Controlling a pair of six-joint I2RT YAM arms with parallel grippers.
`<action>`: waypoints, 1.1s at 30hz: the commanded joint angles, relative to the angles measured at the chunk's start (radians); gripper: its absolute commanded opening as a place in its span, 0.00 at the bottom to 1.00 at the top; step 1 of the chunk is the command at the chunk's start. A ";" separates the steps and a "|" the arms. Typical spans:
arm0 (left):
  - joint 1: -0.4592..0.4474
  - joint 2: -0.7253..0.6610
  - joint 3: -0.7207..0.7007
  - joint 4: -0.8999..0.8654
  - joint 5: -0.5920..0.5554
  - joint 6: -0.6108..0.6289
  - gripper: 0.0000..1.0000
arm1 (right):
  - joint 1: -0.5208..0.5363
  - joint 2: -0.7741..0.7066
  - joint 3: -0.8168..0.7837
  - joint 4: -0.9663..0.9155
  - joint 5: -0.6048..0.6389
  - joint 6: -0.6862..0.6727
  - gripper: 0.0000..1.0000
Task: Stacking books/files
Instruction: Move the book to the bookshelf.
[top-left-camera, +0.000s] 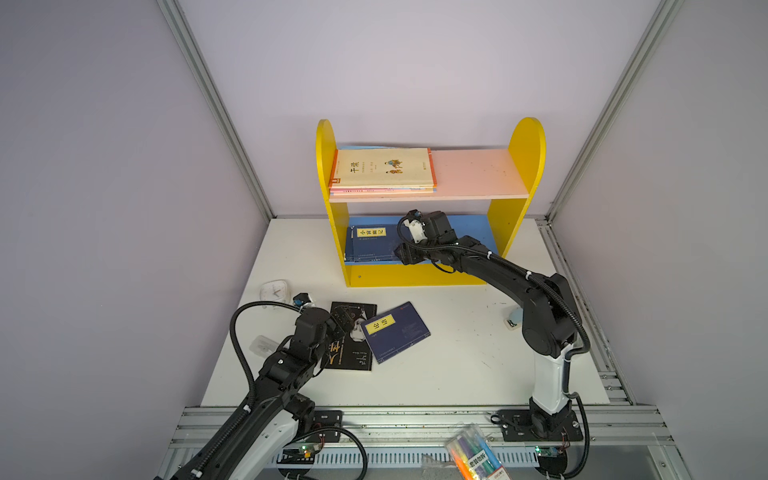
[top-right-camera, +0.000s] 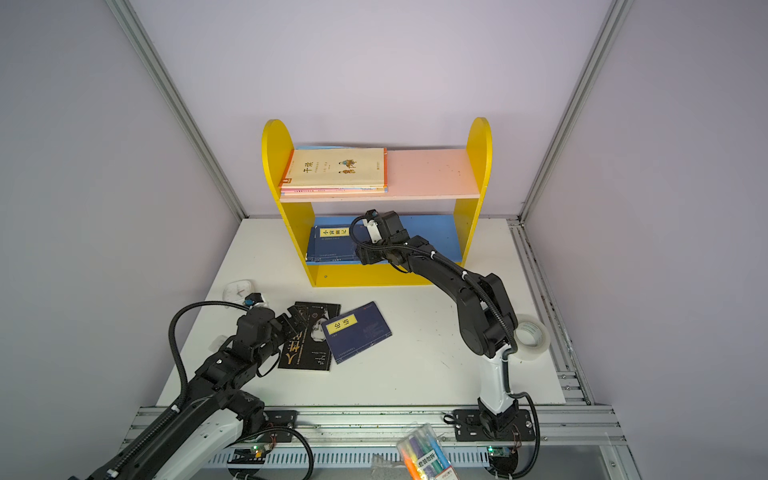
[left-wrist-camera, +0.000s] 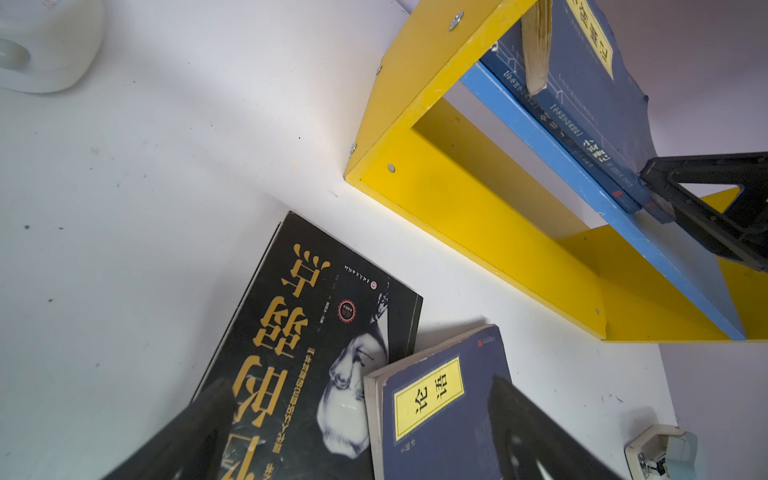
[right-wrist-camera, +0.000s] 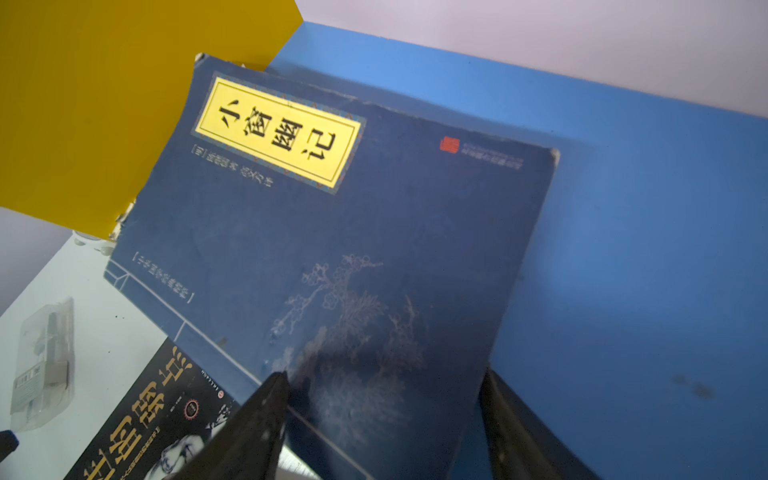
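Lighting: bright, even, diffuse from above; soft faint shadows on table (top-left-camera: 457, 365). Top views: clear throughout. Wrist views: wide-angle stretch toward edges, near jaws blurred.

Navy book (top-left-camera: 395, 332) atop black book (top-left-camera: 351, 355); flat

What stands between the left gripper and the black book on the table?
Nothing visible: the left gripper hovers over the black book, fingers open. However, the navy book lies on one edge of it and may slide when it is lifted.
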 joint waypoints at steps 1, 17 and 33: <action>0.001 -0.001 -0.004 0.010 -0.007 0.010 0.97 | 0.006 0.007 -0.003 -0.008 0.045 0.098 0.74; 0.001 -0.004 -0.018 0.021 -0.007 0.017 0.97 | 0.062 0.016 -0.006 -0.009 0.113 0.214 0.73; 0.001 -0.010 -0.025 0.020 -0.004 0.016 0.97 | 0.090 0.035 0.017 -0.026 0.124 0.272 0.72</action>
